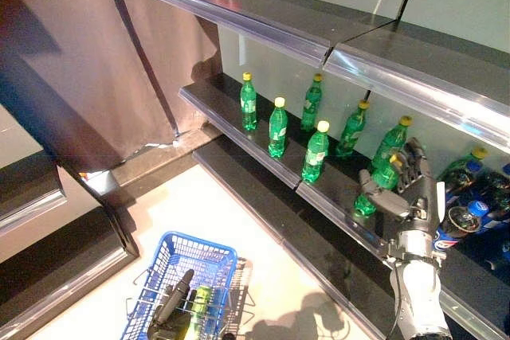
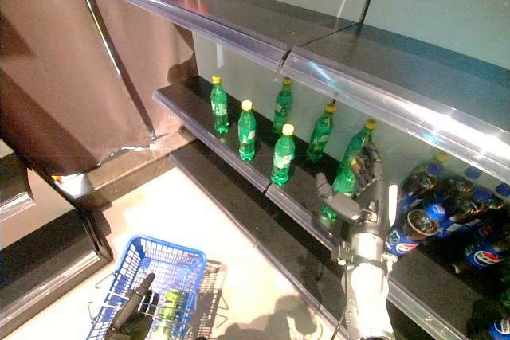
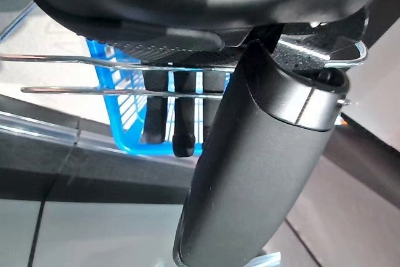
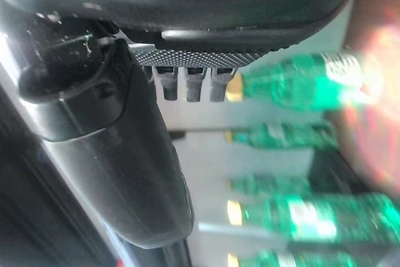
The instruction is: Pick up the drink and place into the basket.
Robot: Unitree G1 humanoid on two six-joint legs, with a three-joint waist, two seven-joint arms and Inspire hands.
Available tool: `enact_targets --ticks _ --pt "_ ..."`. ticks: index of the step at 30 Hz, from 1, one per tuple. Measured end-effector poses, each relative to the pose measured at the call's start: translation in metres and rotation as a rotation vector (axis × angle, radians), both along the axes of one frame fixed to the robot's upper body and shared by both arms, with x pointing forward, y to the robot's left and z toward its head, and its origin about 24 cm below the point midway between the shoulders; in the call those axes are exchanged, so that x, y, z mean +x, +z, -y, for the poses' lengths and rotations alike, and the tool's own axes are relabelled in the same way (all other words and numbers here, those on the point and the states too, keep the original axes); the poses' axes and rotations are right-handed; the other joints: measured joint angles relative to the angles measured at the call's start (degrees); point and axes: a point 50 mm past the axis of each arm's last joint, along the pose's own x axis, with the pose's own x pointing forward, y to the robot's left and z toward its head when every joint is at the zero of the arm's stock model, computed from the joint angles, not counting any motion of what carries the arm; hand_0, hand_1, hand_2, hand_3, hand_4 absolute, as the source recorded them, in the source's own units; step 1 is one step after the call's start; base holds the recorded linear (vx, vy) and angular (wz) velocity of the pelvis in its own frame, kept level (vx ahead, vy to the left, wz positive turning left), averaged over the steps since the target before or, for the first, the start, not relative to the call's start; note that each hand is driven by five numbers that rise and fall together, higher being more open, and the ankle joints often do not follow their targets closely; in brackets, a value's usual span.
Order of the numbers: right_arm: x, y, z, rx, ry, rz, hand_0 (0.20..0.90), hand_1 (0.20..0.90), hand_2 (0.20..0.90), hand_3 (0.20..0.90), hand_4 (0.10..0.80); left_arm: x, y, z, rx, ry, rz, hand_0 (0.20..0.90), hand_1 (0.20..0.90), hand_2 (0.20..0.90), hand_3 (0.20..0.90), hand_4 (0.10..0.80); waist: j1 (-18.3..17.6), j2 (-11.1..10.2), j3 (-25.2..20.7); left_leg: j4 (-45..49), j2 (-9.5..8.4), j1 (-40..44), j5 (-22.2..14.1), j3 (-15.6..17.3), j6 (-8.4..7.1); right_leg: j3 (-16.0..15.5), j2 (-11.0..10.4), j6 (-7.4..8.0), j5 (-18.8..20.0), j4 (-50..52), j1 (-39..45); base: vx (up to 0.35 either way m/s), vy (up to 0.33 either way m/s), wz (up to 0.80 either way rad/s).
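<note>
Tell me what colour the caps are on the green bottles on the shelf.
Yellow caps on the green bottles; clearest in the left eye view.

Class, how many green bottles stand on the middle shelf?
8 green bottles. Front row: far left, next, third, and one at the robot hand. Back row: three along the wall and one partly hidden behind the cola bottles. Others may be hidden.
</note>
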Motion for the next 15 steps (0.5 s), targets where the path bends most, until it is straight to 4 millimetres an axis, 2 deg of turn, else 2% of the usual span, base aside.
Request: enact_targets --ticks 5,15 --pt "-0.0029 0.0040 0.0007 -0.056 -0.102 0.037 0.900 0.900 0.900 0.900 0.800 0.0005 0.0000 0.0008 -0.001 0.001 -0.002 0.300 0.300 0.300 0.200 0.100 0.00 0.03 0.02 0.00 0.02 0.00 0.00 0.10 0.00 0.11 -0.06 0.00 0.00 0.00 -0.06 0.000 0.000 0.00" --pt "-0.0071 0.0044 0.0060 -0.033 -0.249 0.060 0.900 0.900 0.900 0.900 0.800 0.0001 -0.0004 0.0006 0.001 0.007 -0.015 0.300 0.300 0.300 0.200 0.100 0.17 0.05 0.02 0.00 0.00 0.00 0.00 0.09 0.00 0.11 -0.05 0.01 0.01 0.00 -0.04 0.000 0.000 0.00"
